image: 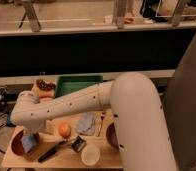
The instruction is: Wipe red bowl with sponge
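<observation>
The red bowl (17, 145) sits at the front left corner of the wooden table (66, 159). A blue sponge (27, 142) lies inside it, against its right side. My white arm reaches from the right across the table to the left. Its end hangs over the bowl, and the gripper (31, 136) points down at the sponge, right on or just above it. The arm's bulky wrist hides most of the gripper.
An orange (64, 130), a blue cloth (86, 123), a white cup (91, 154) and a black-handled tool (52, 150) lie mid-table. A dark bowl (110, 136) is partly behind my arm. A green tray (80, 84) and a plate of fruit (44, 86) stand at the back.
</observation>
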You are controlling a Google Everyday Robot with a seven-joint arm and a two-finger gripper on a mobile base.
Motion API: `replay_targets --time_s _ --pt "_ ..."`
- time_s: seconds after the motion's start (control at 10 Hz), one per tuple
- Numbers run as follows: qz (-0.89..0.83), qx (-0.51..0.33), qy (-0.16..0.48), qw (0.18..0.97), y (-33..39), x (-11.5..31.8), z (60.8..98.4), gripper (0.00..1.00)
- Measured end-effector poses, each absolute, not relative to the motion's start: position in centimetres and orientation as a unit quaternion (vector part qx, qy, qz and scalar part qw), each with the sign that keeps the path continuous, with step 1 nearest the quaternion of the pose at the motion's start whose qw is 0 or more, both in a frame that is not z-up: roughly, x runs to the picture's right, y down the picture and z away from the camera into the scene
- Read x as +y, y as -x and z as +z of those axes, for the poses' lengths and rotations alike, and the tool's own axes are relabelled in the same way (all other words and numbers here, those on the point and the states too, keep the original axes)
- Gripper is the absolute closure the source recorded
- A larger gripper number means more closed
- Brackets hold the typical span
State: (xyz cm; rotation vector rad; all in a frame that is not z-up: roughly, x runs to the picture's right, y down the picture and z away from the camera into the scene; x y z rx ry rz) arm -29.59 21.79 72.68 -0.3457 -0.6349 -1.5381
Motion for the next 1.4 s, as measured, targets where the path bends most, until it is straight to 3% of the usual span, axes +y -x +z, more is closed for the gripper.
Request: replay_targets --time_s 0.2,0.3,0.5,0.6,1.0,1.4 --pt "-0.681 -0.281 0.149 0.659 30.2 21.5 72.0 0.4" --pt "-0.69 -0.28 0.147 0.651 30.4 21.2 71.9 0.39" --pt "-0.711 -0.283 0.136 0.629 31.9 20.3 71.1 0.23" --pt "-0.721 -0.283 0.135 0.617 32.5 20.2 70.9 0.2" --pt "-0.754 -0.294 0.137 0.572 35.4 21.1 71.0 0.2" --pt "-0.769 -0.291 0.14 0.552 35.9 21.6 71.1 0.39"
